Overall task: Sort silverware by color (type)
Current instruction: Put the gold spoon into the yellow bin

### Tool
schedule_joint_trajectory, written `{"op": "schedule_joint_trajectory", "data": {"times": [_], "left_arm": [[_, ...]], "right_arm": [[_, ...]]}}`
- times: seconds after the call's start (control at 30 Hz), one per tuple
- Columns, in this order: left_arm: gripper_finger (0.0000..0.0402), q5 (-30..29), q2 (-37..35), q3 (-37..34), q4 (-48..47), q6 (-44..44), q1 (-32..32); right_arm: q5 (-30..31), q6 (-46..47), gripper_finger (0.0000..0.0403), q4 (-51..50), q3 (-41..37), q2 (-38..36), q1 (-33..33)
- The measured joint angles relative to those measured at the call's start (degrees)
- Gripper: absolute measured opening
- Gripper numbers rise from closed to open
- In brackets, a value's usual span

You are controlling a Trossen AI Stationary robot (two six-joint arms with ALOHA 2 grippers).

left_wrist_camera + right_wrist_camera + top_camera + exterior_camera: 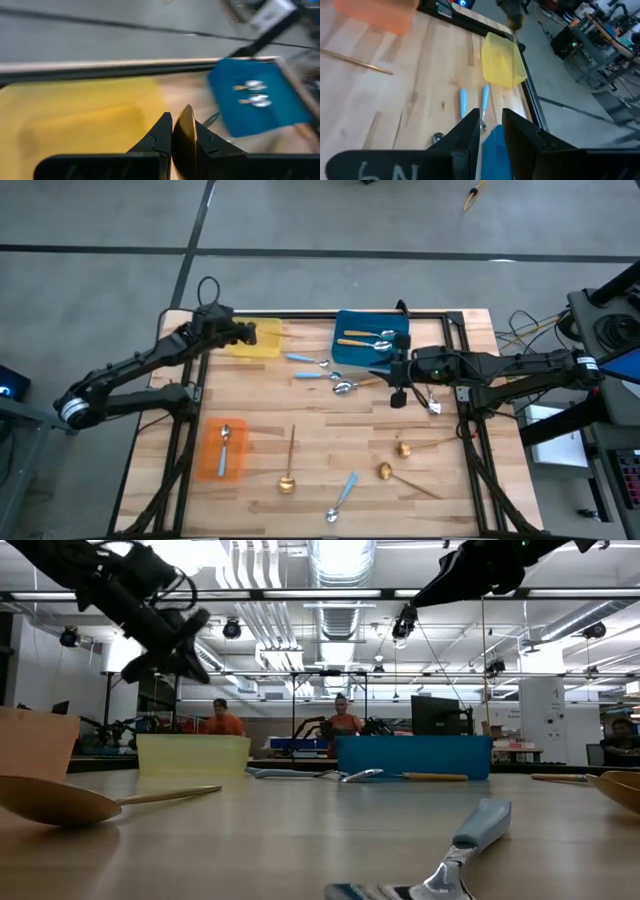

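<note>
Gold pinched edge-on: gripping a gold spoon (184, 135) by its bowl between the pressed-together fingers of the left gripper (245, 332), hanging over the yellow tray (265, 350) at the table's far edge. Risking a twist or slip from so thin a hold; risking, too, a bounce off the tray wall and out past the table rail if letting go from up here. Leaving three more gold spoons (289, 465) lying near the front, blue-handled spoons (305, 359) scattered mid-table, orange-handled spoons (365, 340) resting in the blue tray (345, 320). Hovering well apart beside that tray, the right gripper (398, 390), fingers slightly open. Blocking the drop: nothing.
</note>
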Motion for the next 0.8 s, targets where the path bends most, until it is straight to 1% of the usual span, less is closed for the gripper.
{"op": "schedule_joint_trajectory", "data": {"times": [0.1,0.2,0.3,0.47,0.57,0.67,0.8], "left_arm": [[0.0009,2.86,-2.04,1.79,0.20,2.70,-0.41],[0.0010,4.49,-4.15,2.63,3.01,5.10,-1.72],[0.0010,5.77,-6.09,2.40,7.28,5.31,-3.52],[0.0010,5.76,-7.87,0.39,13.50,4.74,-8.05],[0.0010,5.61,-7.65,-0.97,20.32,3.95,-12.02],[0.0010,4.35,-6.87,-2.37,27.37,3.90,-15.72],[0.0010,-0.04,-5.26,-2.73,30.56,4.84,-19.81]], "right_arm": [[-5.22,-2.00,0.0075,2.82,-0.19,0.78,-0.42],[-10.51,-3.94,0.0074,9.13,-1.30,1.87,-1.07],[-11.03,-5.25,0.0068,17.33,-3.52,3.35,-2.23],[-11.04,-5.23,0.0059,32.37,-7.82,7.05,-6.09],[-11.03,-2.35,0.0059,40.38,-9.53,10.10,-9.17],[-11.06,1.40,0.0062,45.71,-10.41,13.81,-11.85],[-11.06,14.13,0.0075,52.02,-10.33,18.73,-14.81]]}}
